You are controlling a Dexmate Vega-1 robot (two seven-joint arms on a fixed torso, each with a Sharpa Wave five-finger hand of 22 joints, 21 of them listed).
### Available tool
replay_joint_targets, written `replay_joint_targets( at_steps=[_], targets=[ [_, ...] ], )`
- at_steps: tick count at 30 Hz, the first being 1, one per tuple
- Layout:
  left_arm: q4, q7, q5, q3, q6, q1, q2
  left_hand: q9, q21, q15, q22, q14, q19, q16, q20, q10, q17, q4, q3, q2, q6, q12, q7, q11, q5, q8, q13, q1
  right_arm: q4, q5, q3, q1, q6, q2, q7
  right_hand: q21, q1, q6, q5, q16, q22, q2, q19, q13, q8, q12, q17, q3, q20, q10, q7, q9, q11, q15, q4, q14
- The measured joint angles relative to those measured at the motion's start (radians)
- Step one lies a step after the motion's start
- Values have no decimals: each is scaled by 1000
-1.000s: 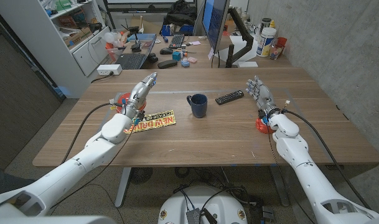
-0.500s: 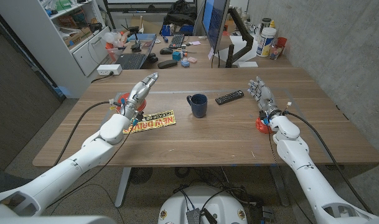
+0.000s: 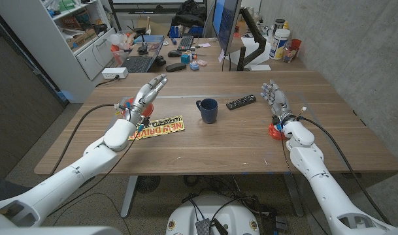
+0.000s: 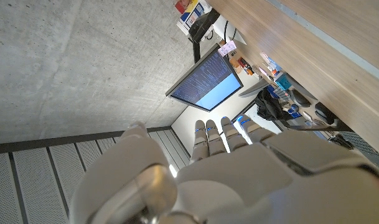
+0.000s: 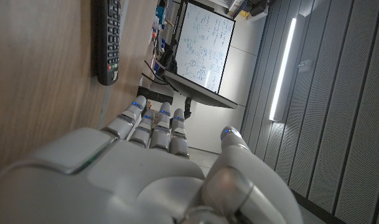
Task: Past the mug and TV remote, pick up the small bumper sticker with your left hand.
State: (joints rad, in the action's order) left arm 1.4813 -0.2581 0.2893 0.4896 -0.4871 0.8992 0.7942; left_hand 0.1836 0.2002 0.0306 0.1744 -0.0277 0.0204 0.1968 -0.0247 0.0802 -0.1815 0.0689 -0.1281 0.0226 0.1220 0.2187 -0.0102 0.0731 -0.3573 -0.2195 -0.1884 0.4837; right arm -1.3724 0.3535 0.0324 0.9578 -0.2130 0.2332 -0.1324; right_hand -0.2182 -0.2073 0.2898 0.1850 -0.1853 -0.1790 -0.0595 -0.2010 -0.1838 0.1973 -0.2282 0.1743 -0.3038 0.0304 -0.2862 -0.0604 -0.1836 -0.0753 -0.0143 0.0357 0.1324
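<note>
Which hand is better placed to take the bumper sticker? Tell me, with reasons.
Left. The left hand hovers open beside the bumper sticker, while the right hand waits across the table, with the mug and remote in between.

A wooden table [image 3: 205,147] fills the middle of the head view; beyond its far edge, at upper centre, stands a cluttered desk [image 3: 185,55] with a keyboard [image 3: 138,63] and a monitor [image 3: 225,23] showing a bright screen; a white shelving unit [image 3: 81,29] occupies the upper left; a grey concrete wall [image 3: 355,46] runs down the right side; the floor [image 3: 29,140] at left is grey; in the right wrist view a long strip light [image 5: 282,68] glows against ribbed grey panels [image 5: 338,112].
</note>
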Motion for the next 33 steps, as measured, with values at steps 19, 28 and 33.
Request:
replay_joint_targets(
  at_steps=[19, 28, 33],
  targets=[
    [2, -33, -104, -1, -33, -8, 27, 0, 0, 3, 0, -22, -9, 0, 2, 23, 0, -13, -4, 5, 23, 0, 5, 13, -10, 0, 0, 32, -7, -9, 0, 3, -7, 1, 35, 0, 0, 0, 0, 0, 0, 0, 0, 0, 0, 0, 0, 0, 0, -9, 0, -1, 2, 6, 0, 5],
    [-17, -23, -165, 3, -55, -30, 29, 0, 0, 9, 0, -27, -9, 0, 2, 29, 0, -17, -8, 5, 34, 4, 5, 18, -11, -8, 0, 39, -29, -14, -3, 22, -9, 1, 55, 4, 0, 0, 0, 0, 0, 0, 0, 0, 0, 0, 0, 4, 0, -9, 0, -5, 2, 6, 4, 5],
    [-45, -9, -180, 14, -76, -54, 20, 0, 0, 9, 0, -27, -13, 0, 6, 30, 0, -20, -5, 5, 34, 4, 5, 16, -11, -8, 0, 39, -38, -17, -5, 26, -9, 3, 67, 4, 0, 0, 0, 0, 0, 0, 0, 0, 0, 0, 0, 4, 0, -9, 0, -5, 2, 6, 4, 5]
  ],
)
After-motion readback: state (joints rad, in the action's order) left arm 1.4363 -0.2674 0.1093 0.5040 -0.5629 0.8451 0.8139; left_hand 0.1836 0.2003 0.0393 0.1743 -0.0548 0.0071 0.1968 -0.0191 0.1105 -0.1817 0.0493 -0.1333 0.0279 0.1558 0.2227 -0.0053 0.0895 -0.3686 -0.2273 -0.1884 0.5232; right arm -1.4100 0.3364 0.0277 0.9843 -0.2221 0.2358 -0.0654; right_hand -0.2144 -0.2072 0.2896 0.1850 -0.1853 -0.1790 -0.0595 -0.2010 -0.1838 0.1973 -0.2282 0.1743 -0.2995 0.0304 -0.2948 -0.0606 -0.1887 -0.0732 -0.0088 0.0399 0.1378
